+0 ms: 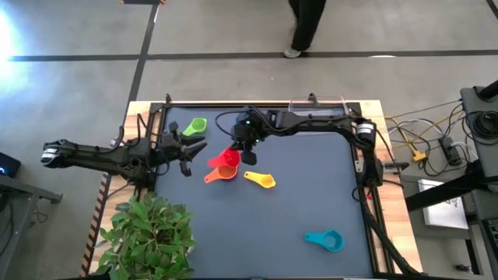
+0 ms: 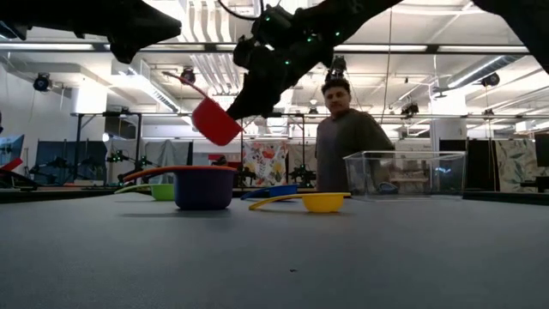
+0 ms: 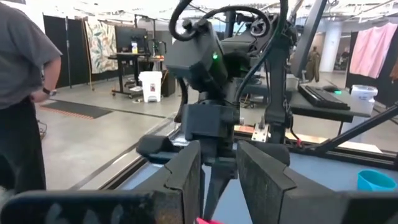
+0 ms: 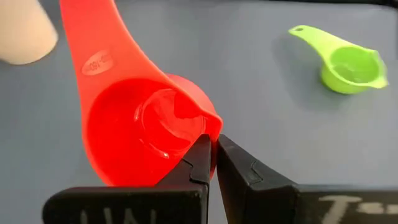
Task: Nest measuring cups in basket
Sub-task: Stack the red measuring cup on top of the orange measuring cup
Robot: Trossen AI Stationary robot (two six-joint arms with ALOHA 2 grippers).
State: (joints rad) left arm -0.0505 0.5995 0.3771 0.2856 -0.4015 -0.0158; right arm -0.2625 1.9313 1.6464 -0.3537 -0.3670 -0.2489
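Right gripper (image 4: 214,163) is pinching the red cup (image 4: 149,124) by its rim — you're holding it in the air above the orange cup (image 1: 220,173), with the yellow cup (image 1: 262,180) just beside. Left gripper (image 1: 189,154) is waiting near the green cup (image 1: 195,125), fingers slightly parted, holding nothing. Your basket (image 2: 404,173) is standing well apart from the orange cup.

Glossy red plastic on the red measuring cup (image 4: 146,124), its smooth bowl catching the light, a stamped oval mark on the handle. The green measuring cup (image 4: 348,65) shows the same shiny moulded plastic. The table (image 1: 311,187) under the red cup is a matt, dark, faintly grainy mat, edged in pale bare wood. Beyond the red cup, the basket (image 2: 405,174) is clear, hard, see-through plastic. The right gripper (image 4: 213,163) has matt black fingers.
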